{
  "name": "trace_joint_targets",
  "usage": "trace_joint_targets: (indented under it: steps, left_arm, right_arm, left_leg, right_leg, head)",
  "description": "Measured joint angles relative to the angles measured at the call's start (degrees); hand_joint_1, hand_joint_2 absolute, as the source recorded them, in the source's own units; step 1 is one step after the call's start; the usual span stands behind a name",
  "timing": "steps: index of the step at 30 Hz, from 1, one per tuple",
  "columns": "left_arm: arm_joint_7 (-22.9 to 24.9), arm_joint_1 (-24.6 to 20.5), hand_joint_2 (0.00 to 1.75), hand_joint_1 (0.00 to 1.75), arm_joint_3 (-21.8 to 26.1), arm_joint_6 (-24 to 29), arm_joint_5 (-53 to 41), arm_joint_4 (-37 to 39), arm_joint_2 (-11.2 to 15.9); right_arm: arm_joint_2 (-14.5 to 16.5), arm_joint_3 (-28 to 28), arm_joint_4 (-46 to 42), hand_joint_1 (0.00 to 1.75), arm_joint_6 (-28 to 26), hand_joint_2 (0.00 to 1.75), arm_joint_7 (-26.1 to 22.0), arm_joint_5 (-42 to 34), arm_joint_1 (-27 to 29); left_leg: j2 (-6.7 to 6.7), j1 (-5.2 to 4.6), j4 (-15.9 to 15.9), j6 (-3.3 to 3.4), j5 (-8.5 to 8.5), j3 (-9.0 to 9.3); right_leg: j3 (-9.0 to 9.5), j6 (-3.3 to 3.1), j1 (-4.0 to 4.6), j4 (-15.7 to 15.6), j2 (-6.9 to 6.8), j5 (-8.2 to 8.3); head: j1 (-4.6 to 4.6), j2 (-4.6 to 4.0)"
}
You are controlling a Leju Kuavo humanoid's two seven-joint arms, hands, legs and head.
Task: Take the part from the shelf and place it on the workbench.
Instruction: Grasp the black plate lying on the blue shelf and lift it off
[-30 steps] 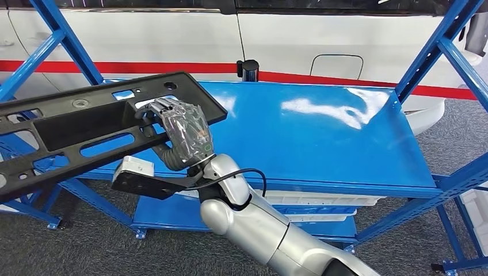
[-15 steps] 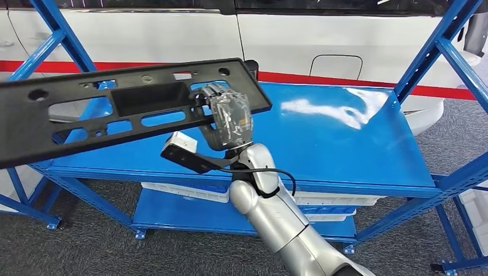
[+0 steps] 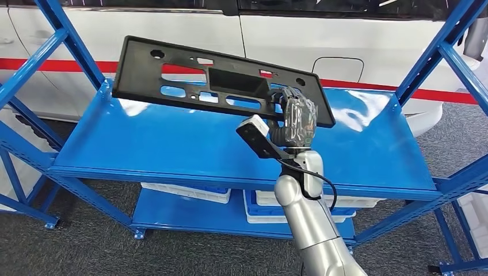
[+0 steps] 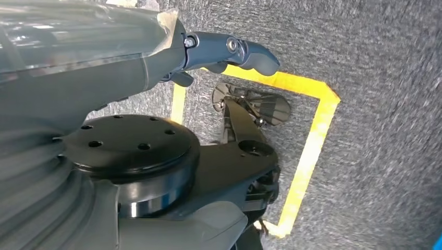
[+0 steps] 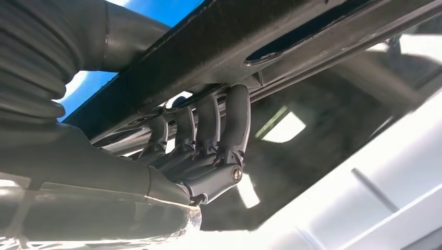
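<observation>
1. Above the blue shelf (image 3: 172, 144), the right hand (image 3: 294, 118) holds the black part (image 3: 218, 86) in the air near its right end. The long remainder projects to the robot's left with no other support visible.

2. The part is tilted, its free left end higher than the gripped end. It is clear of the shelf surface and touches nothing else. Judged from this, it has been lifted off but not yet set down on a workbench.

3. In the right wrist view, the fingers (image 5: 208, 130) curl over one edge of the part (image 5: 250, 31), lying side by side and hooked through or past an opening. The grip is a wrap around a rail, not a fingertip pinch.

4. Gripping so far from the middle probably loads the wrist with a turning force; any swing of the arm may make the free end dip or sway.

5. The part is a flat, elongated panel of matte black, seemingly moulded plastic, with a rectangular recess at its centre, oblong slots and round holes.

6. The shelf top is glossy painted metal with bright reflections, carried on blue diagonal braces (image 3: 49, 52). White bins (image 3: 184, 192) sit on the lower level.

7. The left hand (image 4: 229, 52) hangs over grey carpet (image 4: 385, 78) marked with yellow tape (image 4: 312, 135). It holds nothing; one dark finger is stretched out, and how the others lie cannot be told.
</observation>
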Motion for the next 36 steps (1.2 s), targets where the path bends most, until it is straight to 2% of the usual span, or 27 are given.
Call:
trace_joint_targets:
  steps: [1, 2, 5, 7, 8, 10, 11, 12, 13, 16, 17, 19, 21, 22, 23, 25, 26, 27, 28, 29, 31, 32, 33, 34, 36]
  left_arm:
    - [0.19, -0.13, 1.75, 0.00, -0.23, -0.06, -0.20, 0.01, 0.00]
    - [0.37, -0.28, 1.75, 0.00, -0.47, -0.09, -0.36, 0.01, 0.04]
    - [0.78, -0.76, 1.75, 0.00, -1.20, -0.07, -0.61, 0.01, 0.14]
    - [0.89, -1.03, 1.75, 0.00, -1.43, 0.08, -0.62, 0.02, 0.16]
    - [0.92, -1.13, 1.75, 0.00, -1.48, 0.16, -0.61, 0.02, 0.19]
    - [0.93, -1.21, 1.75, 0.00, -1.54, 0.30, -0.54, 0.02, 0.21]
    - [0.92, -1.22, 1.75, 0.00, -1.57, 0.33, -0.42, 0.02, 0.22]
    - [0.91, -1.21, 1.75, 0.00, -1.61, 0.37, -0.31, 0.02, 0.22]
    - [0.87, -1.21, 1.75, 0.00, -1.64, 0.40, -0.18, 0.02, 0.22]
    - [0.62, -1.35, 1.75, 0.00, -1.67, 0.40, 0.10, 0.02, 0.32]
    - [0.52, -1.45, 1.75, 0.00, -1.67, 0.39, 0.23, 0.02, 0.37]
    - [0.35, -1.54, 1.75, 0.00, -1.67, 0.33, 0.47, 0.02, 0.45]
    - [0.15, -1.53, 1.75, 0.00, -1.67, 0.19, 0.59, 0.02, 0.47]
    - [0.03, -1.54, 1.75, 0.00, -1.66, 0.09, 0.64, 0.02, 0.50]
    - [-0.08, -1.55, 1.75, 0.00, -1.66, -0.02, 0.67, 0.02, 0.48]
    - [-0.18, -1.51, 1.75, 0.00, -1.65, -0.20, 0.71, 0.02, 0.44]
    - [-0.18, -1.48, 1.75, 0.00, -1.65, -0.26, 0.71, 0.02, 0.40]
    - [-0.19, -1.46, 1.75, 0.00, -1.65, -0.28, 0.71, 0.02, 0.39]
    - [-0.19, -1.43, 1.75, 0.00, -1.65, -0.31, 0.71, 0.02, 0.39]
    - [-0.20, -1.41, 1.75, 0.00, -1.65, -0.37, 0.71, 0.02, 0.38]
    - [-0.32, -1.41, 1.75, 0.00, -1.65, -0.65, 0.71, 0.02, 0.36]
    - [-0.42, -1.42, 1.75, 0.00, -1.66, -0.87, 0.70, 0.02, 0.34]
    - [-0.54, -1.41, 1.75, 0.00, -1.66, -1.15, 0.67, 0.02, 0.34]
    - [-0.64, -1.38, 1.75, 0.00, -1.67, -1.48, 0.63, 0.02, 0.34]
    - [-0.77, -1.23, 1.75, 0.00, -1.73, -2.15, 0.48, 0.02, 0.38]
  right_arm:
    - [-0.22, -0.49, -0.87, 1.75, -0.09, 1.75, -0.08, 0.27, 0.41]
    - [-0.45, -0.93, -1.74, 1.75, -0.22, 1.75, -0.15, 0.51, 0.80]
    - [-1.07, -1.99, -3.85, 1.75, -0.46, 1.75, -0.25, 1.03, 1.96]
    - [-1.21, -2.45, -5.00, 1.75, -0.47, 1.75, -0.25, 1.33, 2.45]
    - [-1.23, -2.61, -5.53, 1.75, -0.48, 1.75, -0.25, 1.46, 2.59]
    - [-1.33, -2.89, -6.45, 1.75, -0.50, 1.75, -0.25, 1.56, 3.01]
    - [-1.43, -3.06, -6.91, 1.75, -0.51, 1.75, -0.25, 1.56, 3.33]
    - [-1.55, -3.26, -7.40, 1.75, -0.51, 1.75, -0.25, 1.56, 3.66]
    - [-1.67, -3.46, -7.98, 1.75, -0.51, 1.75, -0.25, 1.56, 3.96]
    - [-1.91, -3.96, -10.12, 1.75, -0.50, 1.75, -0.33, 1.66, 4.31]
    - [-1.99, -4.08, -10.87, 1.75, -0.51, 1.75, -0.38, 1.70, 4.36]
    - [-2.21, -4.25, -12.31, 1.75, -0.52, 1.75, -0.54, 1.73, 4.70]
    - [-2.51, -4.38, -13.74, 1.75, -0.55, 1.75, -0.90, 1.70, 5.29]
    - [-2.71, -4.47, -14.49, 1.75, -0.56, 1.75, -1.10, 1.63, 5.56]
    - [-2.96, -4.59, -15.20, 1.75, -0.57, 1.75, -1.28, 1.56, 5.82]
    - [-3.51, -4.79, -16.24, 1.75, -0.58, 1.75, -1.45, 1.42, 6.38]
    - [-3.78, -4.88, -16.58, 1.75, -0.58, 1.75, -1.47, 1.39, 6.75]
    - [-4.01, -4.95, -16.82, 1.75, -0.58, 1.75, -1.47, 1.38, 7.11]
    - [-4.20, -5.00, -17.02, 1.75, -0.58, 1.75, -1.47, 1.38, 7.42]
    - [-4.34, -5.03, -17.24, 1.75, -0.58, 1.75, -1.47, 1.37, 7.63]
    - [-4.54, -5.05, -17.93, 1.75, -0.63, 1.75, -1.54, 1.36, 7.85]
    - [-4.67, -5.08, -18.50, 1.75, -0.67, 1.75, -1.65, 1.31, 8.08]
    - [-4.84, -5.12, -19.20, 1.75, -0.71, 1.75, -1.82, 1.25, 8.50]
    - [-5.05, -5.21, -19.99, 1.75, -0.74, 1.75, -2.03, 1.16, 9.13]
    - [-5.48, -5.46, -21.78, 1.75, -0.77, 1.75, -2.34, 1.00, 10.69]
  left_leg:
    - [-0.01, -0.08, 0.31, -0.38, -0.24, -0.09]
    - [0.00, -0.17, 0.57, -0.73, -0.43, -0.22]
    - [0.07, -0.10, 0.78, -1.51, -0.65, -0.47]
    - [0.09, 0.15, 2.39, -2.03, -2.05, -1.10]
    - [0.06, 0.23, 4.78, -2.27, -3.60, -2.12]
    - [0.05, 0.27, 12.57, -2.54, -7.46, -5.61]
    - [0.04, 0.28, 15.92, -2.58, -8.66, -7.16]
    - [0.04, 0.28, 17.58, -2.51, -8.90, -7.95]
    - [0.04, 0.27, 16.46, -2.30, -7.80, -7.34]
    - [-0.02, 0.05, 4.90, -1.32, -2.67, -1.26]
    - [-0.03, -0.16, 2.39, -1.12, -1.95, 0.01]
    - [-0.05, -0.64, 1.29, -0.86, -1.65, 0.40]
    - [0.03, -0.60, 0.72, -0.30, -0.87, 0.31]
    - [0.11, -0.48, 0.37, 0.07, -0.38, 0.23]
    - [0.22, -0.33, 0.05, 0.40, 0.09, 0.09]
    - [0.35, -0.30, -0.03, 0.80, 0.59, -0.48]
    - [0.39, -0.32, -0.02, 0.83, 0.78, -0.78]
    - [0.41, -0.33, 0.00, 0.80, 0.97, -1.05]
    - [0.41, -0.33, 0.03, 0.71, 1.14, -1.26]
    - [0.40, -0.33, 0.08, 0.60, 1.27, -1.39]
    - [0.37, -0.45, 0.38, 0.30, 1.40, -1.59]
    - [0.35, -0.55, 0.57, 0.07, 1.47, -1.72]
    - [0.33, -0.65, 0.72, -0.21, 1.57, -1.87]
    - [0.30, -0.70, 0.77, -0.55, 1.73, -2.01]
    - [0.20, -0.55, 0.94, -1.15, 1.73, -2.28]
  right_leg:
    - [1.65, 0.01, -0.05, -3.29, -0.11, 1.07]
    - [2.55, -0.25, -0.05, -5.08, -0.13, 1.60]
    - [2.59, -1.41, 0.17, -5.29, 0.13, 1.78]
    - [2.55, -2.19, 0.01, -5.35, 0.19, 1.89]
    - [2.55, -2.50, -0.06, -5.39, 0.21, 1.95]
    - [2.44, -2.93, 0.22, -5.38, 0.21, 2.03]
    - [2.38, -3.04, 0.39, -5.38, 0.21, 2.08]
    - [2.34, -3.10, 0.54, -5.37, 0.21, 2.11]
    - [2.33, -3.18, 0.67, -5.37, 0.22, 2.17]
    - [2.34, -3.11, 0.95, -5.37, 0.33, 2.41]
    - [2.30, -2.94, 0.99, -5.37, 0.35, 2.53]
    - [2.24, -2.37, 0.97, -5.52, 0.29, 2.89]
    - [2.00, -1.77, 1.01, -5.47, 0.23, 2.94]
    - [1.51, -1.69, 1.09, -4.59, 0.21, 2.26]
    - [0.53, -1.80, 1.15, -2.44, 0.19, 0.87]
    - [-2.37, -2.20, 1.05, 4.91, 0.16, -3.11]
    - [-3.61, -2.13, 1.01, 8.50, 0.16, -4.67]
    - [-4.00, -1.87, 0.99, 10.42, 0.16, -5.46]
    - [-3.23, -1.47, 0.99, 10.10, 0.14, -5.37]
    - [-1.14, -1.00, 0.93, 7.17, 0.11, -4.44]
    - [4.16, -0.42, 0.82, -1.45, 0.03, -2.15]
    - [5.91, -0.48, 0.82, -4.59, 0.02, -1.37]
    - [6.66, -0.72, 0.89, -6.08, 0.04, -1.04]
    - [6.64, -1.06, 1.06, -6.25, 0.08, -0.95]
    - [6.45, -1.73, 0.86, -6.28, 0.06, -0.48]
  head:
    - [0.00, 0.00]
    - [-0.06, 0.00]
    - [-0.18, 0.00]
    - [-0.34, 0.00]
    - [-0.43, 0.00]
    - [-0.60, 0.00]
    - [-0.58, 0.00]
    - [-0.58, 0.00]
    - [-0.57, 0.00]
    - [-0.54, 0.00]
    - [-0.56, 0.00]
    - [-0.60, 0.00]
    - [-0.62, 0.00]
    - [-0.59, 0.00]
    - [-0.52, 0.00]
    - [-0.39, 0.00]
    - [-0.36, 0.00]
    - [-0.34, 0.00]
    - [-0.32, 0.00]
    - [-0.32, 0.00]
    - [-0.32, 0.00]
    - [-0.34, 0.00]
    - [-0.35, 0.00]
    - [-0.37, 0.00]
    - [-0.36, 0.00]
